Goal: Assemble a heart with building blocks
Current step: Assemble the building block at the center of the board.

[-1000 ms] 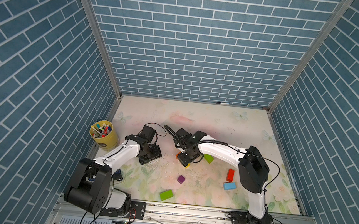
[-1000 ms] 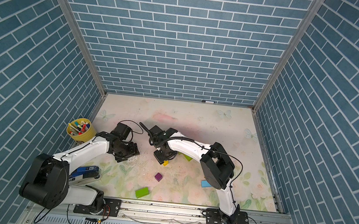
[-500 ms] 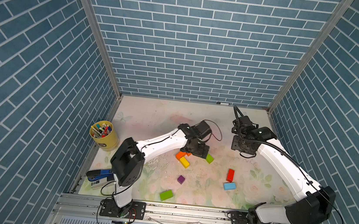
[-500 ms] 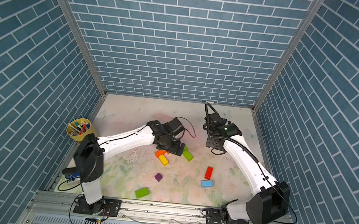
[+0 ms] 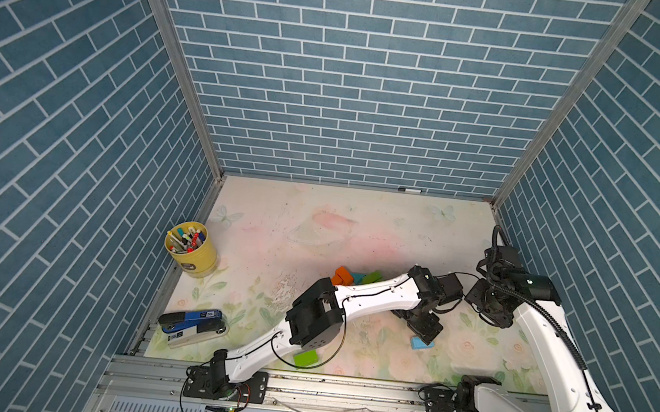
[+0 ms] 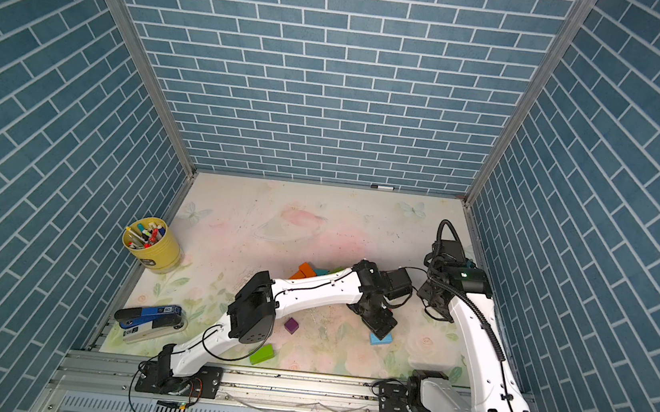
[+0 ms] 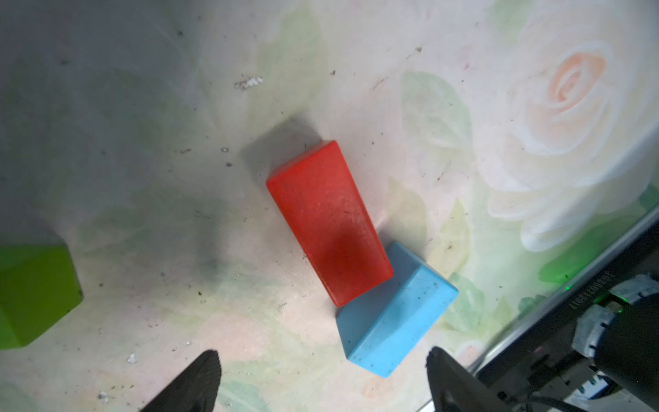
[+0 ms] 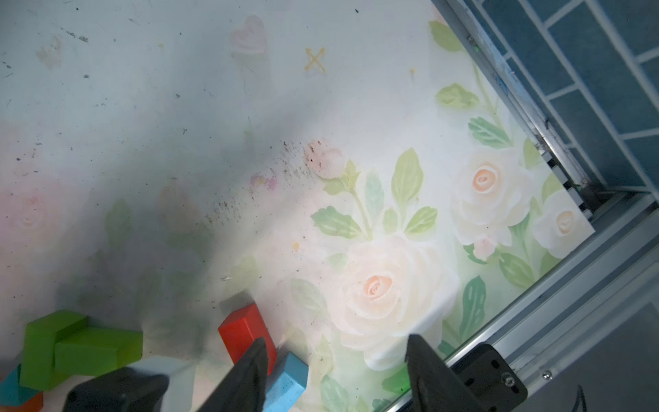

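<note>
My left gripper (image 7: 322, 372) hangs open over the table, just short of a red brick (image 7: 328, 223) whose end touches a light-blue brick (image 7: 396, 310). In a top view the left gripper (image 5: 423, 333) hides the red brick; the light-blue brick (image 5: 421, 343) peeks out beside it. My right gripper (image 8: 335, 367) is open and empty over bare mat, near the same red brick (image 8: 244, 331). Orange (image 5: 342, 276), teal (image 5: 356, 277) and green (image 5: 373, 277) blocks cluster behind the left arm. A purple cube (image 6: 291, 325) and a green brick (image 5: 306, 357) lie nearer the front. A faint pink heart shape shows on the mat.
A yellow cup of marker pens (image 5: 190, 248) stands at the left edge. A blue-and-white stapler-like gadget (image 5: 192, 326) lies at the front left. The metal rail (image 5: 342, 388) runs along the front, and brick-patterned walls enclose the other three sides. The two arms stand close together at the right.
The left arm has swung right from the central block cluster to above the red and light-blue bricks, its jaws wider. The right arm has drawn back toward the right wall.
</note>
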### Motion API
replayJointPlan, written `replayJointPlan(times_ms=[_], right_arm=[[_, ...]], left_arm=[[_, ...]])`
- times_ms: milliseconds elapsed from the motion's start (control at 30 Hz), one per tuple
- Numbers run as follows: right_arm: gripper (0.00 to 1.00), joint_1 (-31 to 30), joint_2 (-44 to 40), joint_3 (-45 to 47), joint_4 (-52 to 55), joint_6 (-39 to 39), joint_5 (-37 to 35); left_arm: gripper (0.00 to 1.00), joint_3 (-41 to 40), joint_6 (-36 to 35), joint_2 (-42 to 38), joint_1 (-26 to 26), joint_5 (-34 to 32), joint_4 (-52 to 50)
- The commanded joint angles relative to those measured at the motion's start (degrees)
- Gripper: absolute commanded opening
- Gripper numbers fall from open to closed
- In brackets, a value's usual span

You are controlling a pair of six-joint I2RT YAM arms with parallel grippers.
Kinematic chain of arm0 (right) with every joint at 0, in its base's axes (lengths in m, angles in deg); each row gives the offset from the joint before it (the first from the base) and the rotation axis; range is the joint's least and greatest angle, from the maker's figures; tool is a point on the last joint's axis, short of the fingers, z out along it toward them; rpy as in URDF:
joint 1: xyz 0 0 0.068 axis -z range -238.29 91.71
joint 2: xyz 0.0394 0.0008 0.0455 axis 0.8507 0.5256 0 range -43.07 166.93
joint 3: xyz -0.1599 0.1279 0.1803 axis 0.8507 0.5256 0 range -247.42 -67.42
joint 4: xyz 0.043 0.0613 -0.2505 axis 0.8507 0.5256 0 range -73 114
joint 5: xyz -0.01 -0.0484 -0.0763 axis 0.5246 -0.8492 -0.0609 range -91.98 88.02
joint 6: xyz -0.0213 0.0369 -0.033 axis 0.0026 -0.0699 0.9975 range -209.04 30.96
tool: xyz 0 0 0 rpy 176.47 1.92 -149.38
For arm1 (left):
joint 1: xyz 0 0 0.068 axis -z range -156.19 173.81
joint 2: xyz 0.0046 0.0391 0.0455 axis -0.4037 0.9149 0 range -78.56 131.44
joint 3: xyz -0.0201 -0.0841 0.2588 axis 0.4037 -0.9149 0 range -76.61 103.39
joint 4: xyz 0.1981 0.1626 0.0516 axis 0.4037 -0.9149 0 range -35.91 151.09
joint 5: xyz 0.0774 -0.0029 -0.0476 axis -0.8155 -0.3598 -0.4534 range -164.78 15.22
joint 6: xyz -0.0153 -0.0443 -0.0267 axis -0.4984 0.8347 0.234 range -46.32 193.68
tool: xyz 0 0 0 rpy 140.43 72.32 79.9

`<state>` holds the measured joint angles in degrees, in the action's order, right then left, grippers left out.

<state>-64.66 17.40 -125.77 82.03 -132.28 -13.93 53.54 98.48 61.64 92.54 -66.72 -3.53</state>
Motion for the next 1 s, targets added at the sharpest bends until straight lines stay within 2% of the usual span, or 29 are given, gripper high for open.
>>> replayJointPlan(times_ms=[0, 333, 500, 800, 967], right_arm=[[0.63, 0.4, -1.5, 1.3, 0.1, -1.8, 2.1], [0.56, 0.7, -5.9, 4.3, -0.1, -1.6, 2.9], [0.5, 0.7, -7.0, 5.3, -1.1, -2.1, 4.1], [0.39, 0.8, -7.4, 4.9, -1.1, -1.4, 4.6], [0.35, 0.8, -7.9, 4.7, -1.7, -1.5, 5.2]], left_arm=[[0.92, 1.1, 0.8, 0.1, -0.1, -0.7, -0.8], [0.87, 7.2, 1.7, 6.3, 0.0, -1.2, 0.3], [0.79, 11.4, 1.9, 9.9, -0.6, -2.8, -1.5], [0.48, 11.4, 1.2, 10.2, -1.1, -3.9, 0.0], [0.27, 11.2, 0.7, 8.4, -1.0, -4.9, -0.6]])
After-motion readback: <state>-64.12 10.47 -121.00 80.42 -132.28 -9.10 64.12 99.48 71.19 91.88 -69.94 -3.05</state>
